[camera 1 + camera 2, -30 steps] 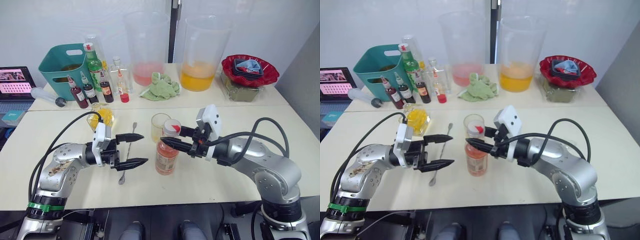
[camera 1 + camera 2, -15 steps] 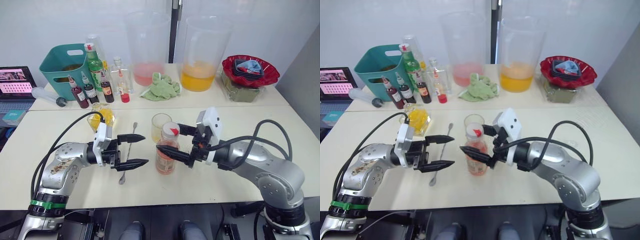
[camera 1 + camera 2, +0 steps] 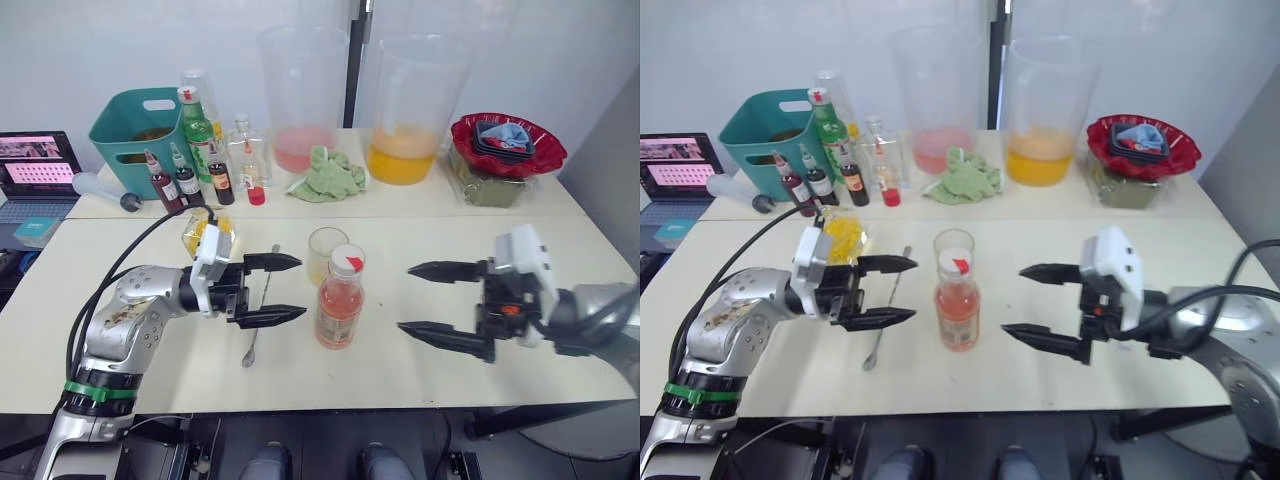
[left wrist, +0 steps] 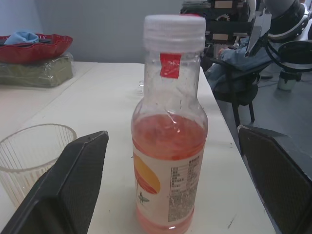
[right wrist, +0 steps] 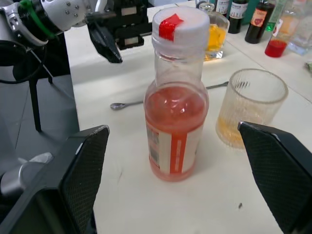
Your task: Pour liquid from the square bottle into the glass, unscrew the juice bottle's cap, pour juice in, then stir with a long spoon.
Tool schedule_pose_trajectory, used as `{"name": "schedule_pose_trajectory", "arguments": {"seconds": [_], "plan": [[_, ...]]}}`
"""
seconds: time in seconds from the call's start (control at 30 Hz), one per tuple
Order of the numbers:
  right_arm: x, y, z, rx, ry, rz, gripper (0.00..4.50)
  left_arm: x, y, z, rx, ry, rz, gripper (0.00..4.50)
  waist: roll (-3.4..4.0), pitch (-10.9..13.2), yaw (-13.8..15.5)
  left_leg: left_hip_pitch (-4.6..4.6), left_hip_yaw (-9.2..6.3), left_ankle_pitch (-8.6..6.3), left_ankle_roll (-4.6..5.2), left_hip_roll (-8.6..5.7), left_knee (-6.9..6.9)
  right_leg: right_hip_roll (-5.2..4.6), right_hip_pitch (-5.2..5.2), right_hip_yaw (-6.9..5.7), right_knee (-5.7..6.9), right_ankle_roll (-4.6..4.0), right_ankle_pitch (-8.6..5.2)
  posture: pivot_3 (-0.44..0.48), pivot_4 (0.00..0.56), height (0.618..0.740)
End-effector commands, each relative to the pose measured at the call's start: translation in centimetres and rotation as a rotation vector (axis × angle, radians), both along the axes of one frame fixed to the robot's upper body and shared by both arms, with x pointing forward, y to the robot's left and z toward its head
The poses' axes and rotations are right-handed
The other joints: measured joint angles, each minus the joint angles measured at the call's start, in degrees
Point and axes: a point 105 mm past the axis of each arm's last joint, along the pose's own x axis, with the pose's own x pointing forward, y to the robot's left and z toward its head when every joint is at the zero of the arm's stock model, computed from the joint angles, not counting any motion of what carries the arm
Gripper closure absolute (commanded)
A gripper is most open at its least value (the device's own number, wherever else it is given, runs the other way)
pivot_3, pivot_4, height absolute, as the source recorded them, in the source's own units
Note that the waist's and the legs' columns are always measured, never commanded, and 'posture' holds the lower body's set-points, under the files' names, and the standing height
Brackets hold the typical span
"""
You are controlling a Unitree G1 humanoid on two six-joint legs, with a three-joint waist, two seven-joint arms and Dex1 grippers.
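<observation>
Table (image 3: 560, 240): we see a pale worktop carrying all the task objects; along its far side stand two large clear pitchers (image 3: 302, 95), a teal basket (image 3: 130, 135), a red bowl (image 3: 505, 140) and a green cloth (image 3: 330, 175).
Right gripper (image 3: 438, 300): well to the right of the juice bottle, clear of it; its two black fingers stand wide apart and hold nothing.
Left gripper (image 3: 275, 290): just left of the juice bottle, above the long spoon; its fingers are likewise spread apart and empty.
Juice bottle (image 3: 340, 300): upright near the table's middle, between the two grippers, partly filled with pink-orange liquid.
Square bottle (image 3: 205, 232): upright behind the left gripper, yellow contents visible, touched by neither gripper.
Glass (image 3: 326, 255): upright just behind the juice bottle; the right wrist view shows a shallow yellow layer in its base (image 5: 234, 131).
Long spoon (image 3: 258, 320): flat on the table under the left gripper, bowl towards the near edge.
Cap (image 3: 347, 261): white, with a red tag, seated on the juice bottle's neck.
Progress: we judge the first pour done, since yellow liquid lies in the glass. The cap is still on, so unscrewing, pouring juice and stirring all remain.
Next step, as we judge it: one gripper must steady the bottle while the other closes on the cap.
</observation>
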Motion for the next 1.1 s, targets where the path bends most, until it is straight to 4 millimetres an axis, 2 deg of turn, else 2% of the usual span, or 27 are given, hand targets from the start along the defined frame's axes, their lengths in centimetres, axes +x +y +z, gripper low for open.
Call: {"name": "schedule_pose_trajectory", "arguments": {"seconds": [0.03, 0.2, 0.37, 0.63, 1.0, 1.03, 1.1], "plan": [[-1.5, -0.1, 0.7, -0.009, -0.033, 0.015, 0.03, -0.4, -2.4, 2.1, 0.006, -0.085, -0.069, 0.0, 0.0, 0.0, 0.24, 0.05, -0.03, 0.0, 0.0, 0.01, 0.0, 0.0, 0.13, -0.06, -0.1, 0.01, 0.0, 0.0, 0.15, 0.74], [-1.9, 0.1, 0.5, -0.003, -0.03, -0.002, 0.03, -0.7, -4.3, 3.1, 0.019, -0.087, -0.114, 0.0, -0.01, 0.0, 0.06, 0.05, -0.03, 0.02, 0.04, -0.01, 0.0, 0.0, 0.24, -0.07, -0.3, 0.04, 0.0, 0.0, 0.15, 0.74], [-1.9, 0.2, 0.5, 0.004, -0.04, -0.029, 0.03, -0.4, -5.7, 3.0, 0.052, -0.058, -0.117, 0.0, -0.01, 0.0, 0.04, 0.04, -0.04, 0.02, 0.04, 0.0, 0.0, 0.03, 0.23, -0.07, -0.3, 0.04, 0.0, 0.0, 0.15, 0.74], [-1.8, 0.2, 0.5, 0.014, -0.05, -0.056, 0.03, -0.4, -6.7, 2.3, 0.071, 0.001, -0.124, 0.0, -0.02, 0.0, 0.08, 0.04, -0.04, 0.03, 0.04, -0.02, 0.0, 0.01, 0.24, -0.07, -0.3, 0.04, 0.0, 0.0, 0.15, 0.74], [-1.5, 0.5, 0.8, 0.023, -0.074, -0.063, 0.03, -0.1, -7.6, 2.5, 0.045, 0.007, -0.127, 0.0, -0.02, 0.01, 0.11, 0.03, -0.04, 0.03, 0.04, -0.03, 0.0, 0.01, 0.24, -0.07, -0.31, 0.04, 0.0, 0.0, 0.15, 0.74], [-1.4, 0.5, 0.8, 0.023, -0.075, -0.064, 0.0, 0.0, -7.6, 2.5, 0.045, 0.002, -0.127, 0.55, -0.02, 0.01, 0.13, 0.03, -0.04, 0.03, 0.04, -0.03, 0.0, 0.01, 0.24, -0.07, -0.31, 0.04, 0.0, 0.0, 0.15, 0.74], [-1.3, 0.5, 0.8, 0.022, -0.077, -0.065, 0.0, 0.1, -7.5, 2.5, 0.052, -0.007, -0.127, 1.14, -0.02, 0.01, 0.13, 0.03, -0.04, 0.03, 0.04, -0.04, 0.0, 0.01, 0.24, -0.07, -0.31, 0.04, 0.0, 0.0, 0.15, 0.74]]}}
